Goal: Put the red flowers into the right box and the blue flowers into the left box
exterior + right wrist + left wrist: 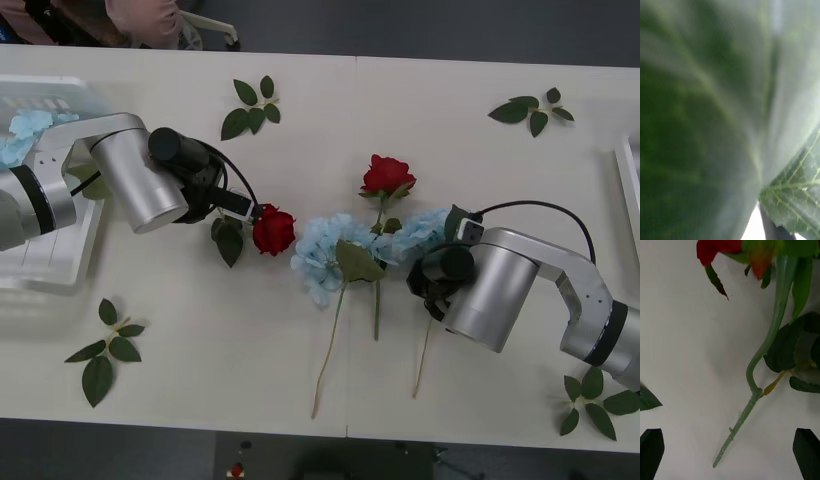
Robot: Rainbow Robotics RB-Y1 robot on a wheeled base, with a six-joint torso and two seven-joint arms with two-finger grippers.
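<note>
One red rose (273, 230) lies left of the table's centre, its bent stem (752, 386) running between the black fingers (653, 444) of my open left gripper (729, 432), which hovers just above it (243, 210). A second red rose (388, 176) lies further back at centre. Two pale-blue flowers (325, 255) (420, 232) lie side by side at the middle with their stems toward me. My right gripper (438, 272) is down at the right-hand blue flower, pressed close to its big green leaf (715, 112). The left box (40, 265) holds blue flowers (25, 130).
Loose green leaf sprigs lie at the back left (252, 105), back right (530, 108), front left (105, 350) and front right (595, 400). The white rim of another box (630, 180) shows at the right edge.
</note>
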